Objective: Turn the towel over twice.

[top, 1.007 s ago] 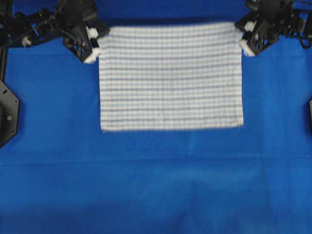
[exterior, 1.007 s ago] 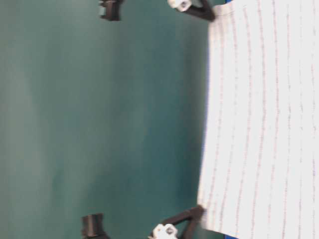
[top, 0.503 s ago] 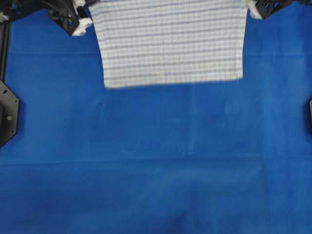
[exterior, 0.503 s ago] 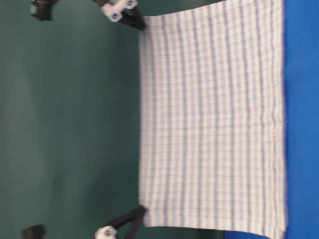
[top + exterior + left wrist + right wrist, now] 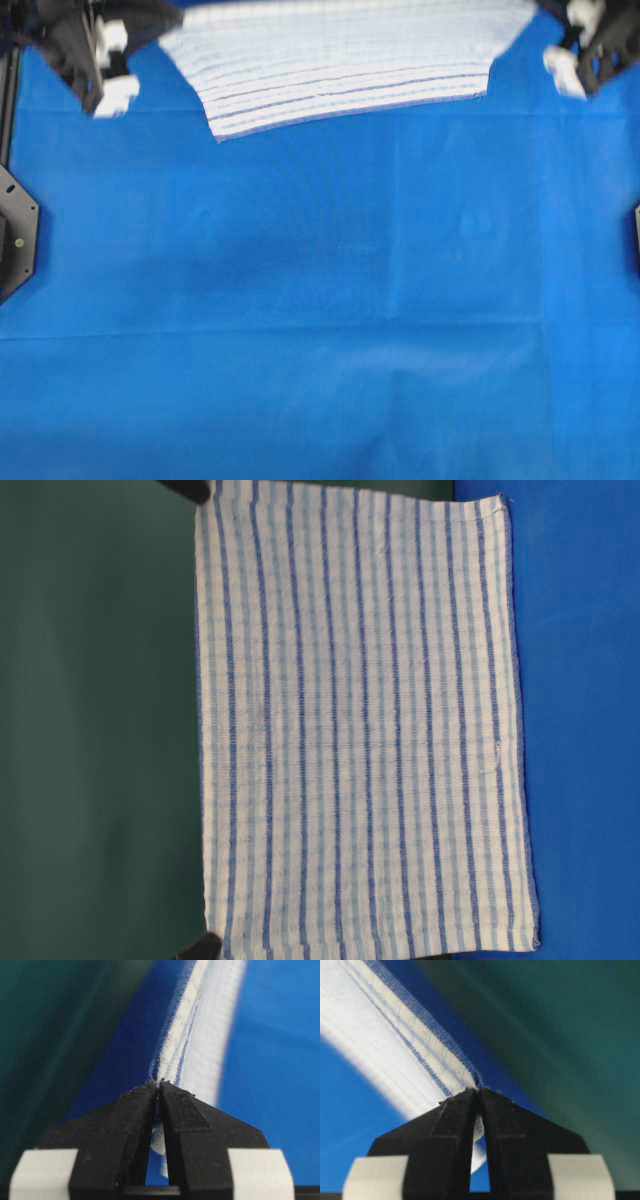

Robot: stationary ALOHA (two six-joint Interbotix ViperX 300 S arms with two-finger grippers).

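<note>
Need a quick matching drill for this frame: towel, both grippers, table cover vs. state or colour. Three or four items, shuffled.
Things:
1. white woven towel with dark-blue stripes
2. left gripper
3. right gripper
4. plain cloth table cover

States:
A. solid blue, lying flat
B. hanging stretched between both grippers
C. shut on a towel corner, at overhead view's left
D. shut on a towel corner, at overhead view's right

Pairs: 1-B, 2-C, 3-D, 4-A
</note>
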